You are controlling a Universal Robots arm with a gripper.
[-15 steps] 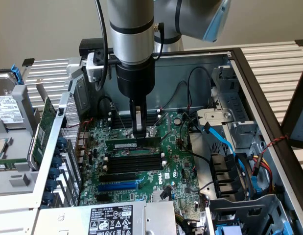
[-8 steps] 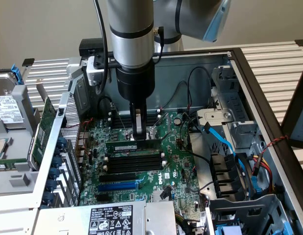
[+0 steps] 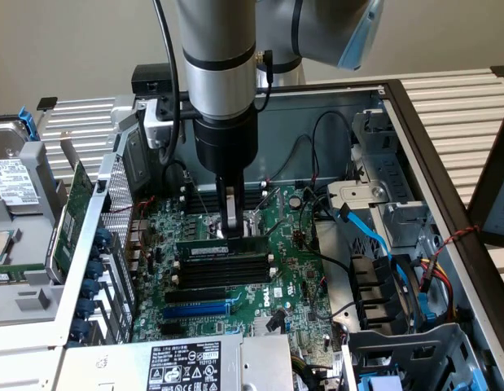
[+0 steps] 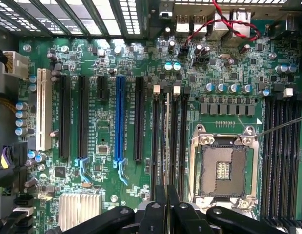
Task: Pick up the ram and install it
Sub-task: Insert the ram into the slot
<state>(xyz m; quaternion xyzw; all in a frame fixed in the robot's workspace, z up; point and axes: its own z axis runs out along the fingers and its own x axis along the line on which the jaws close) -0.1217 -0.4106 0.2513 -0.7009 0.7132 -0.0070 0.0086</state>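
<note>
Jaws narrow, pinching the ram (image 3: 212, 248) from above. It stands upright at the near group of black memory slots on the board (image 3: 292, 269). In the wrist view it is edge-on, possibly part-seated, and its lower edge is hard to make out.

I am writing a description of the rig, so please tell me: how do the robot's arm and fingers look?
The arm is a silver-grey cylinder with a light blue joint cap. Below it sits a black round wrist section. A black cable runs along the arm. The fingers are black, thin and flat, on rounded black links.
</note>
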